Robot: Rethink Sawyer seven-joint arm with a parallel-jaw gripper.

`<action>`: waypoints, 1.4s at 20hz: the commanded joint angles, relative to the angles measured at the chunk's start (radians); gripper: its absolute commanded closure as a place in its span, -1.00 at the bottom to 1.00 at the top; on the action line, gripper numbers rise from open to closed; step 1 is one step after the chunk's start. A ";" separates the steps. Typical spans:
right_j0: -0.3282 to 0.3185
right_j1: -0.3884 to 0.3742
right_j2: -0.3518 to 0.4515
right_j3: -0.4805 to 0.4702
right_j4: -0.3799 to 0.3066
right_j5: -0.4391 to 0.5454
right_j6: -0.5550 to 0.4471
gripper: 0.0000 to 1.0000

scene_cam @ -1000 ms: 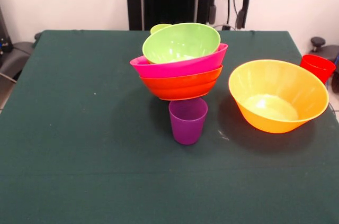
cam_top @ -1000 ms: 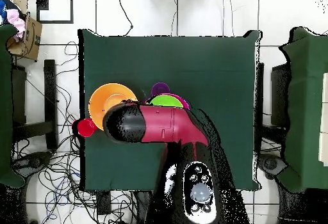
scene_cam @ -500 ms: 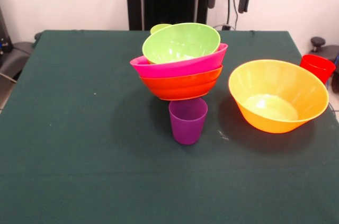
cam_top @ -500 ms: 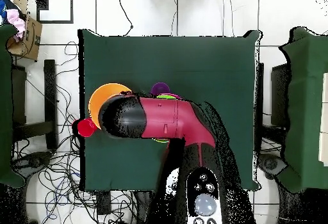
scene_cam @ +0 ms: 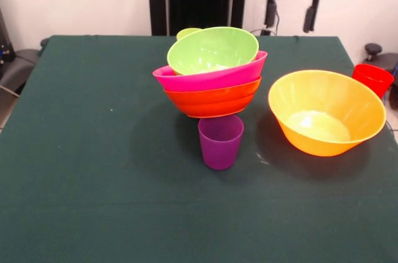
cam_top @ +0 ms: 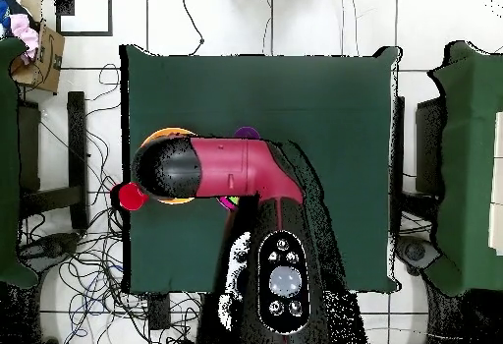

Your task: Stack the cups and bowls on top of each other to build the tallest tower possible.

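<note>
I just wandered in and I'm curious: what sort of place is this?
Probably a robotics lab: a red robot arm reaches over a green-covered table, cables sprawl across the tiled floor, and bright plastic bowls serve as test objects.

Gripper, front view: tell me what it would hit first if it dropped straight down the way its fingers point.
Most likely the large orange bowl. The gripper hangs open above it, fingers pointing down, and the overhead view shows the arm's end over that bowl. Depth is unclear, so it could land just behind the rim.
</note>
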 commanded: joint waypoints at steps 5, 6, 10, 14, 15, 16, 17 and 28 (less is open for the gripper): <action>0.061 0.233 0.005 -0.150 -0.002 -0.045 0.157 -1.00; 0.061 0.243 0.007 -0.159 0.001 -0.044 0.154 -1.00; 0.069 0.272 0.013 -0.196 0.019 -0.034 0.152 -1.00; 0.089 0.310 0.007 -0.244 0.028 -0.030 0.164 -1.00; 0.090 0.328 0.010 -0.262 0.032 -0.035 0.164 -1.00; 0.094 0.336 0.010 -0.271 0.033 -0.037 0.166 -1.00; 0.098 0.340 0.010 -0.270 0.038 -0.044 0.173 -1.00; 0.112 0.324 -0.005 -0.262 0.072 -0.031 0.167 -1.00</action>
